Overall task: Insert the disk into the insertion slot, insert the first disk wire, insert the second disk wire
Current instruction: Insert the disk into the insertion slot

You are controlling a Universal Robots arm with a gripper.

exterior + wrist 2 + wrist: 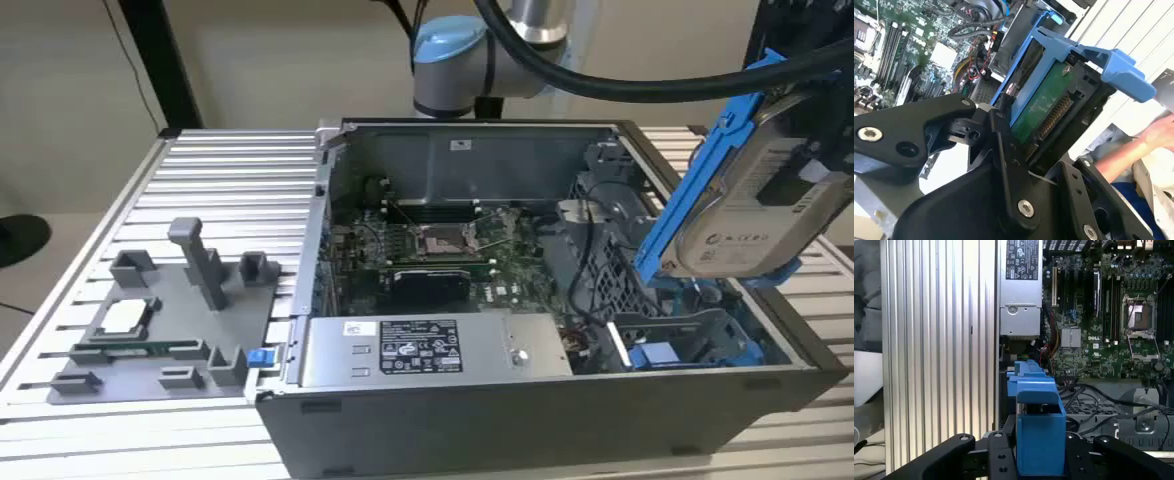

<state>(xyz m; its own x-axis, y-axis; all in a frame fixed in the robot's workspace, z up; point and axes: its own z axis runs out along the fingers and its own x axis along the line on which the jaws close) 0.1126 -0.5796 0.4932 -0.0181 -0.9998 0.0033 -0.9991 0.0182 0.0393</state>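
The ridged metal table [227, 190] holds two things — an open computer case [534, 420], and a grey tray [147, 352] just beside the case.

We are looking at an open computer case [534, 425] sitting on a slatted aluminium table [240, 160]. Inside it a green motherboard [514, 285] is lying flat with its CPU socket [441, 238] uncovered, and a silver power supply [414, 350] is running along the near wall. A grey fixture plate [147, 350] is resting just beside the case, on the exterior view's left. In the second wrist view, a person's hand [1160, 134] is showing beyond the case.
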